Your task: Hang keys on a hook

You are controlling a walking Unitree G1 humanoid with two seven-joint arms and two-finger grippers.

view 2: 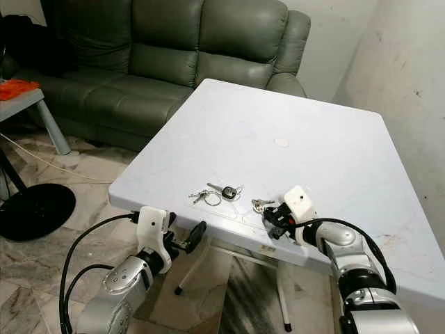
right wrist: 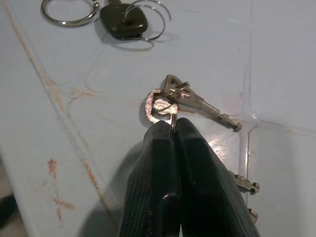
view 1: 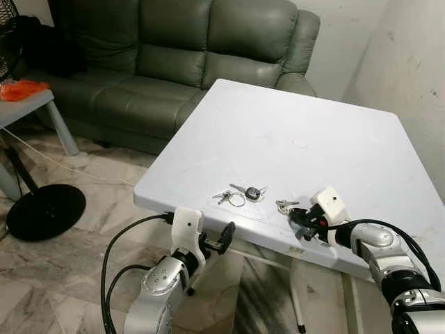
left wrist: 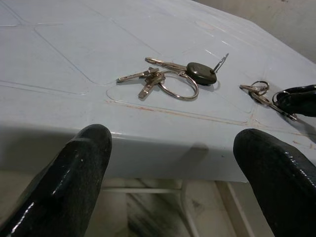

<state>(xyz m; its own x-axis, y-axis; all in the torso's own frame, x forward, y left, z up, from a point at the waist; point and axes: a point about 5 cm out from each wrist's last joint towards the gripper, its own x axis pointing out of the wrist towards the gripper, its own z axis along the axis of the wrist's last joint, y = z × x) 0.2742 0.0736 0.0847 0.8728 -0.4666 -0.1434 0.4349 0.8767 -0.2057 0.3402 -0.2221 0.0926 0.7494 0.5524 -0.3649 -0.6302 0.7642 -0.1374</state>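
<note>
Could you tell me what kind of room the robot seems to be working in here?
Most likely a home living room: a green leather sofa stands behind the white folding table, a fan's round black base sits on the marble-patterned floor, and the keys lie near the table's edge.

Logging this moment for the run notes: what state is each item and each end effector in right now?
Small key bunch: lying on the white table, its ring pinched by the right end effector.
Key set with black fob: lying loose on the table, ungrasped.
Right end effector: shut on the small bunch's ring.
Left end effector: open, held just off the table's near edge.
</note>
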